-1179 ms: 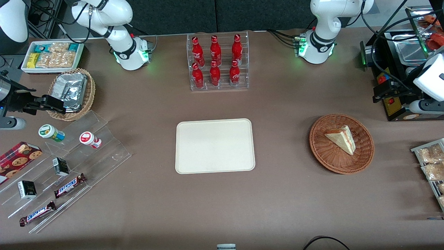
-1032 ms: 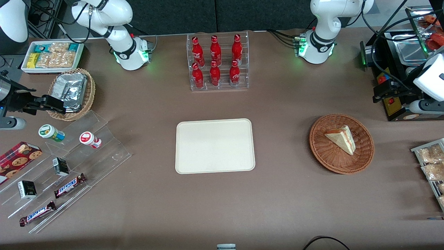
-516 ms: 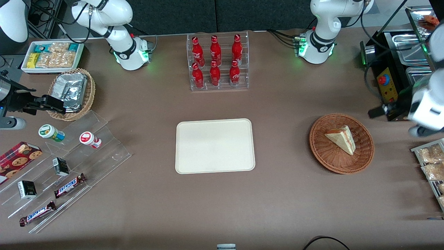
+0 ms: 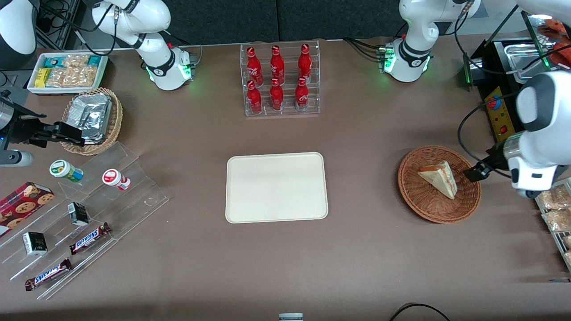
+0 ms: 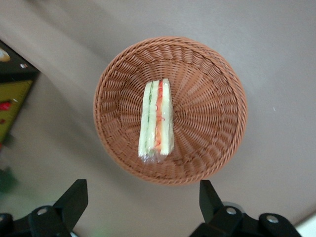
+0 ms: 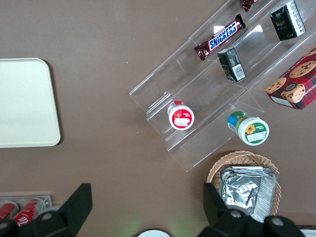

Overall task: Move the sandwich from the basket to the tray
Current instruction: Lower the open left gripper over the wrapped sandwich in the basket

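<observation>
The sandwich (image 4: 439, 178) is a pale bread wedge with red and green filling, lying in the reddish-brown wicker basket (image 4: 424, 200) toward the working arm's end of the table. In the left wrist view the sandwich (image 5: 157, 121) lies on its side in the middle of the basket (image 5: 207, 98). My left gripper (image 4: 476, 171) hovers above the basket's rim on the side toward the working arm's end. It is open wide and empty (image 5: 143, 202). The cream tray (image 4: 276, 187) lies empty at the table's middle.
A clear rack of red bottles (image 4: 279, 80) stands farther from the camera than the tray. A black machine (image 4: 499, 111) and a rack of snack packets (image 4: 555, 209) flank the basket. An acrylic snack stand (image 4: 89, 214) and a tan foil basket (image 4: 91, 118) lie toward the parked arm's end.
The left arm has swung from beside the black machine toward the camera and the basket. Its gripper now hangs over the basket's rim. The sandwich has not moved.
</observation>
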Tool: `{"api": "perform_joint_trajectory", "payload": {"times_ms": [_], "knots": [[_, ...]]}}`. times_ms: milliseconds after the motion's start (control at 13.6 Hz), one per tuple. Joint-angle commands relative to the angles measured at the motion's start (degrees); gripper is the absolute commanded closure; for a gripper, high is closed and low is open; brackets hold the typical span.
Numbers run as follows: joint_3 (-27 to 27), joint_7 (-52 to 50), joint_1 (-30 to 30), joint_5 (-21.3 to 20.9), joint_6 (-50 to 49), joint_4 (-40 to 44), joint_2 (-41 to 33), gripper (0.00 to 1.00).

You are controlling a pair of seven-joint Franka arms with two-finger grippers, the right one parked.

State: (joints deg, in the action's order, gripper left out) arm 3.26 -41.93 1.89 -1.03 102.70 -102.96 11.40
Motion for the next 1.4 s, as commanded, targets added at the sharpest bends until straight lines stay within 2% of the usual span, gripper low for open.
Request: {"api": "perform_joint_trajectory", "payload": {"times_ms": [0,516,1326], "knots": [[-0.2,-7.0,0.0,0.1,7.4,-7.3,-2.2,0.0],[1.9,-6.8,0.0,-0.2,23.1,-20.6,-1.1,0.0],[1.8,-6.8,0.1,-0.1,29.1,-19.6,6.9,0.0]]}}
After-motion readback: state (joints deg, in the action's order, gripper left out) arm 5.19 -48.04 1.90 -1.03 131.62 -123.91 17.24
